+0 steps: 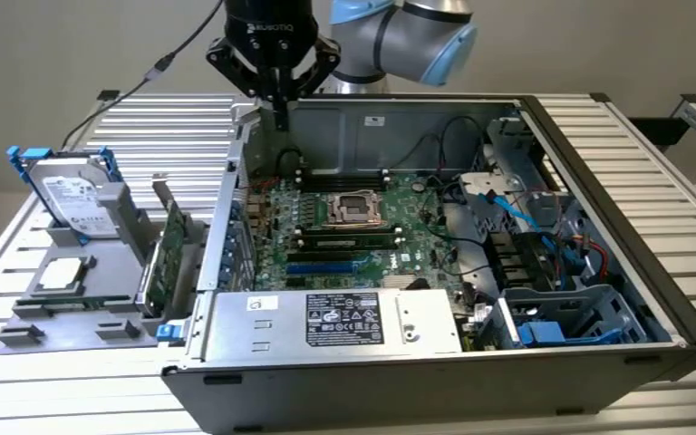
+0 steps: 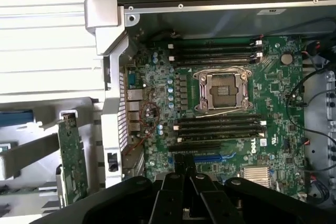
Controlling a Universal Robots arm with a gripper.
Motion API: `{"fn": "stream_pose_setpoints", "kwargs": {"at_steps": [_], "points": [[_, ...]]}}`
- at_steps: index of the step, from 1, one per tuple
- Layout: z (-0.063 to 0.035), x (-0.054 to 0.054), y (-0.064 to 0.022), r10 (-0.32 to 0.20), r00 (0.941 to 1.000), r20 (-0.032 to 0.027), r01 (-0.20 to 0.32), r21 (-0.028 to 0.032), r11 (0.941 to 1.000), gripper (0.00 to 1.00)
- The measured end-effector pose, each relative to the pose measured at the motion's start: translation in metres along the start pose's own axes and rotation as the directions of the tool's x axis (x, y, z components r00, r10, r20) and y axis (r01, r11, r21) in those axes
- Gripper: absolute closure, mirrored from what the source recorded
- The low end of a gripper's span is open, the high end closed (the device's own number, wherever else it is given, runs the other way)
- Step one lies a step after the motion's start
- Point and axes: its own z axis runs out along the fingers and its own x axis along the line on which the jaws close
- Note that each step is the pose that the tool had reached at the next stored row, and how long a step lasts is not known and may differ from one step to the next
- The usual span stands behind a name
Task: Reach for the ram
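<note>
End effector [image 1: 282, 111] is hovering over the back corner of the open PC case [image 1: 445, 390], and we're seeing its fingers pinched together, gripping nothing. RAM [image 1: 348, 242] is sitting in the motherboard slots just beside the CPU socket [image 1: 354, 207], apart from the fingertips. Hard drive [image 1: 72, 195] is standing on the bench [image 1: 142, 127] outside the case.

Black pincer [image 1: 282, 118], grey-and-blue arm [image 1: 411, 34]
</note>
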Motion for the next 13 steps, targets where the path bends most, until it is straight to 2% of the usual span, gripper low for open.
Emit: {"fn": "stream_pose_setpoints", "kwargs": {"at_steps": [8, 13], "points": [[0.0008, 0.036, -0.0073, 0.0, 1.0, -0.0046, 0.0, 0.0003, 1.0, 0.89], [0.0031, 0.057, -0.0133, 0.0, 0.9999, -0.0101, 0.0, 0.0007, 1.0, 0.89]]}}
